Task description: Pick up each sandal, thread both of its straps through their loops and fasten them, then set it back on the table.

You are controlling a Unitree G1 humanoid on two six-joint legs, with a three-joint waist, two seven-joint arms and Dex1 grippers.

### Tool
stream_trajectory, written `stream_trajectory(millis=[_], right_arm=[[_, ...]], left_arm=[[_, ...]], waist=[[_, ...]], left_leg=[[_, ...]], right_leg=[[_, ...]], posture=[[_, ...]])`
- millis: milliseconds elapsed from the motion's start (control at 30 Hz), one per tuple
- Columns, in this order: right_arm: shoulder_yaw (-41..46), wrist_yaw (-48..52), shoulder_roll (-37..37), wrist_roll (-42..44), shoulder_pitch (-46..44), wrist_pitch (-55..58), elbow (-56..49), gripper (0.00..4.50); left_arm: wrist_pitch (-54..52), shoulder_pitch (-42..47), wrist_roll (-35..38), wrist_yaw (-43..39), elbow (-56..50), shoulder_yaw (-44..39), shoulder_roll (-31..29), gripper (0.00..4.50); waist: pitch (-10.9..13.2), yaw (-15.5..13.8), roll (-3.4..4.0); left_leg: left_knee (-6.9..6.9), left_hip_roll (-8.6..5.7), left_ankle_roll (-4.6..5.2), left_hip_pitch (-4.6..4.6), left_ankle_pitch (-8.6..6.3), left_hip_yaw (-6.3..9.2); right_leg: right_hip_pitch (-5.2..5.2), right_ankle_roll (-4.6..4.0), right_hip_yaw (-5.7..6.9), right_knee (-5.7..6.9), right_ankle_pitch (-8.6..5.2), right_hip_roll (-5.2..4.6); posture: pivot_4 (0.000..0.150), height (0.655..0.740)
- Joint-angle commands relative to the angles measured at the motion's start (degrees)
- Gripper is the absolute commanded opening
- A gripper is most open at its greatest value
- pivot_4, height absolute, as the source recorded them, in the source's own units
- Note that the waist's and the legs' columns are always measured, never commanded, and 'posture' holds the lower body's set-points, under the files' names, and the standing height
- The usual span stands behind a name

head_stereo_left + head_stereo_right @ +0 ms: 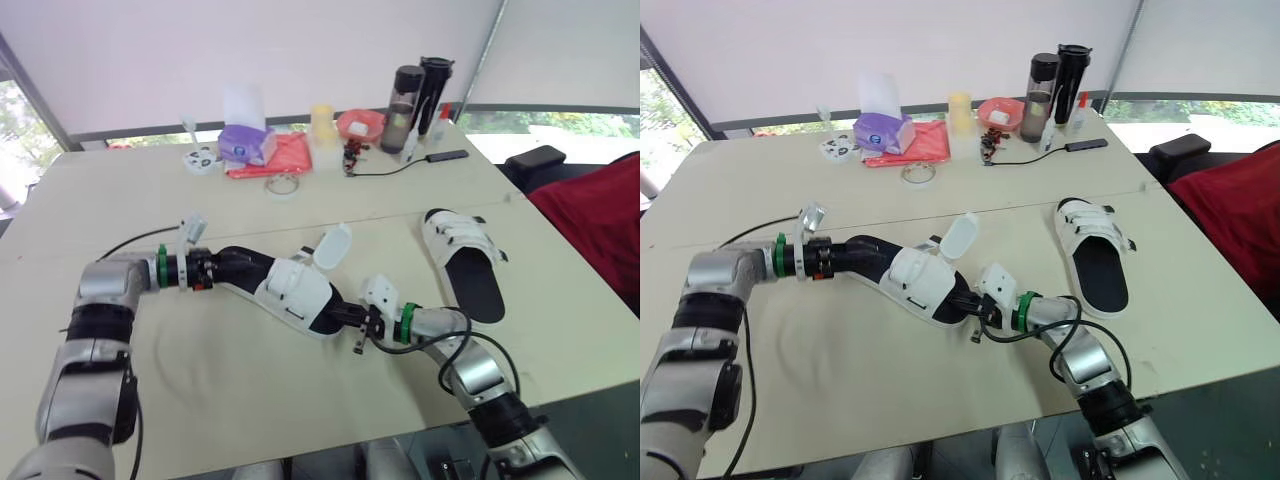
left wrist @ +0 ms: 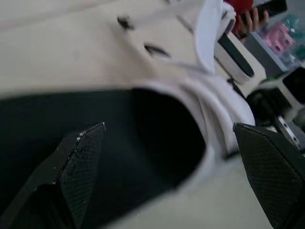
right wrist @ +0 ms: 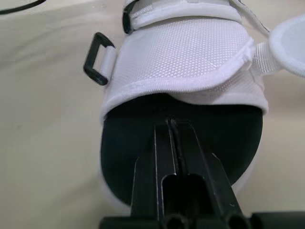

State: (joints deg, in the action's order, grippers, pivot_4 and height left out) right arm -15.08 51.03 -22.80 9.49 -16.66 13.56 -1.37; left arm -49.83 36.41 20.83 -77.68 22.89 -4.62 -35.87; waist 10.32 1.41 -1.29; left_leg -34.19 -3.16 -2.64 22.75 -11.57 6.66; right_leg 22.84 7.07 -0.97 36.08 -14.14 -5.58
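Observation:
A white sandal [image 1: 295,292] with a black footbed lies in the middle of the table [image 1: 200,390]. One of its straps [image 1: 332,245] stands up loose, beside a black loop [image 3: 97,64]. My left gripper [image 1: 220,266] is at its heel, open, with one finger [image 2: 81,167] over the footbed and the other past its edge. At the toe, my right gripper [image 1: 352,322] is shut, its tips [image 3: 170,121] resting over the black footbed under the front strap. A second white sandal [image 1: 462,255] lies flat to the right with its straps across it.
Along the far edge stand a purple tissue box [image 1: 245,143], a red cloth [image 1: 275,158], a tape roll [image 1: 283,185], a yellow cup [image 1: 322,125], a red bowl [image 1: 360,124] and dark bottles [image 1: 407,95]. A black cable [image 1: 400,165] runs there. A red-draped chair [image 1: 595,220] stands at the right.

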Motion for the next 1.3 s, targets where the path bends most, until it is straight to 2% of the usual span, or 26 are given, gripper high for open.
stream_trajectory(millis=[33,200,633,767,967,1133,1200,1300], right_arm=[[-0.5,1.2,-1.2,0.6,0.8,2.1,-2.4,0.0],[0.2,1.6,-2.0,0.3,-0.1,1.9,-0.9,0.0],[4.8,0.2,-3.3,1.4,-2.5,0.2,1.0,0.0],[6.8,0.1,-3.9,2.4,-3.5,1.0,0.6,0.0],[9.4,2.8,-6.4,7.8,-3.5,8.3,-5.6,0.0],[8.5,5.6,-9.1,9.7,-2.0,11.7,-9.2,0.0],[8.4,5.7,-9.2,9.6,-2.0,11.8,-9.0,0.0],[7.0,5.6,-7.9,9.0,-2.2,11.0,-7.7,0.0]], left_arm=[[-5.9,-3.0,5.7,0.3,-12.5,0.5,-1.3,4.46],[-9.3,-6.8,9.8,3.5,-20.3,1.3,-0.4,4.46],[-11.7,-8.3,16.3,7.5,-27.2,3.0,-0.1,4.46],[-12.0,-9.0,17.5,7.9,-29.2,3.8,-1.1,4.46],[-8.4,-9.5,16.1,6.9,-25.5,2.4,-6.4,4.46],[-3.7,-5.9,15.3,5.4,-20.7,1.4,-10.5,4.46],[-0.9,-3.6,14.3,5.1,-17.3,1.6,-10.5,4.46],[3.5,3.0,11.9,8.2,-8.8,2.5,-5.8,4.46]], waist=[[0.0,-0.6,0.0],[0.0,-0.6,0.01],[0.0,-0.7,0.0],[0.0,-0.6,0.01],[0.1,-0.4,0.16],[0.1,-0.6,0.15],[0.1,-0.8,0.15],[0.1,-0.9,0.14]], left_leg=[[-0.01,0.0,0.0,0.0,0.0,-0.01],[0.0,0.02,-0.01,-0.02,0.0,-0.01],[-0.01,0.01,-0.01,0.07,0.0,-0.05],[-0.01,0.0,-0.02,0.42,0.02,-0.05],[-0.01,-0.03,-0.03,0.55,0.03,-0.06],[-0.02,-0.02,-0.03,0.57,0.02,-0.06],[-0.03,-0.02,-0.03,0.58,0.03,-0.06],[-0.12,-0.05,-0.03,0.6,0.03,-0.06]], right_leg=[[-0.02,-0.05,0.0,-0.04,-0.03,-0.01],[0.0,-0.24,-0.03,-0.08,-0.14,-0.03],[0.05,-0.26,-0.04,-0.12,-0.15,-0.04],[0.44,-0.25,-0.04,-0.08,-0.13,-0.04],[0.62,-0.11,-0.04,-0.05,-0.05,-0.01],[0.61,-0.26,-0.03,-0.07,-0.13,-0.01],[0.59,-0.26,-0.02,-0.08,-0.13,-0.03],[0.57,-0.28,0.0,-0.09,-0.13,-0.04]], posture=[[0.15,0.74],[0.15,0.74],[0.15,0.74],[0.15,0.74],[0.15,0.74],[0.15,0.74],[0.15,0.74],[0.15,0.74]])
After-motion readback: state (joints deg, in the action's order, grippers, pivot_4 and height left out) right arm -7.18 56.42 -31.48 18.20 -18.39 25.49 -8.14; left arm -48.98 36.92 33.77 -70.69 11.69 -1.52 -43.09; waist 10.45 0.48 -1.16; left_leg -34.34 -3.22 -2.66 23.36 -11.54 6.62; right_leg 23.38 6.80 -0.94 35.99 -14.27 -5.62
